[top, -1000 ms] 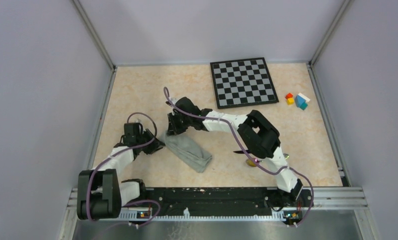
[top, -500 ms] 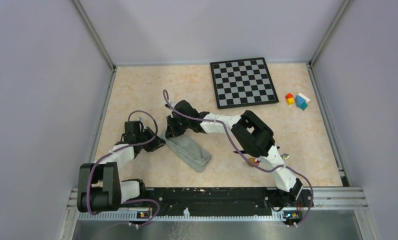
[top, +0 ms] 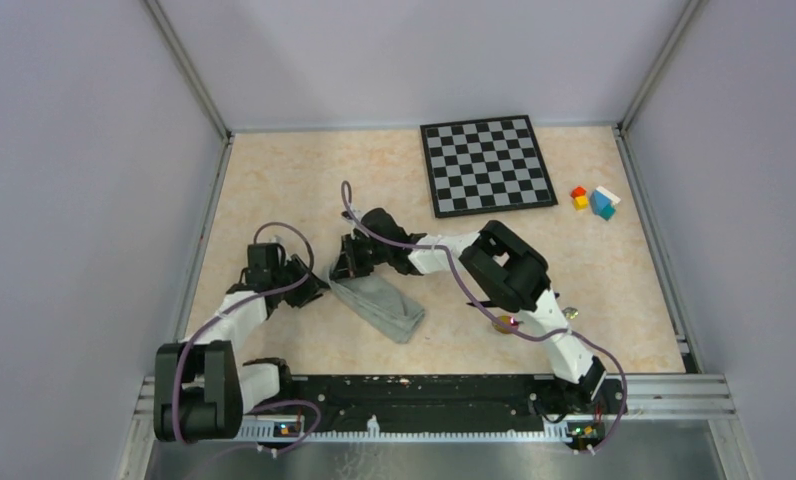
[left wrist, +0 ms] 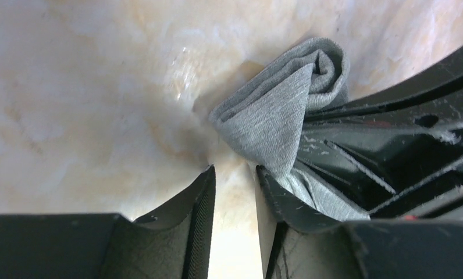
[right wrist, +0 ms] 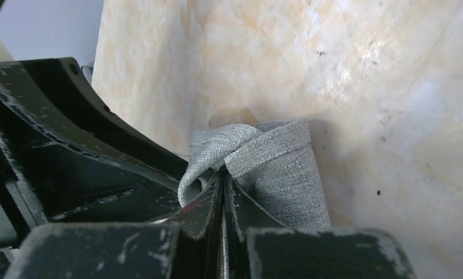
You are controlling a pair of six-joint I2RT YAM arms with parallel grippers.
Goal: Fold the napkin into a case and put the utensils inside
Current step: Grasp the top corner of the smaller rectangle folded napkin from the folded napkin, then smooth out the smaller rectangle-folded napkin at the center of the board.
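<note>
The napkin (top: 382, 306) lies folded into a narrow grey-green strip, slanting from upper left to lower right in front of the arms. My right gripper (top: 350, 270) is at its upper-left end. In the right wrist view this gripper (right wrist: 223, 177) is shut, pinching a fold of the napkin (right wrist: 275, 168). My left gripper (top: 317, 290) sits just left of that same end. Its jaws (left wrist: 235, 168) are open over bare table, and the right finger touches the napkin (left wrist: 275, 110). The spoon's yellow-red bowl (top: 503, 323) and silver handle tip (top: 571, 313) peek out from under my right arm. The knife is hidden.
A black-and-white chessboard (top: 488, 165) lies at the back, right of centre. Small coloured blocks (top: 594, 200) sit at the back right. Metal rails and grey walls close in the table's left, right and far sides.
My right gripper closed on the napkin's end and shifted slightly nearer, with its elbow swinging left. My left gripper's jaws opened a little wider and stayed in place.
</note>
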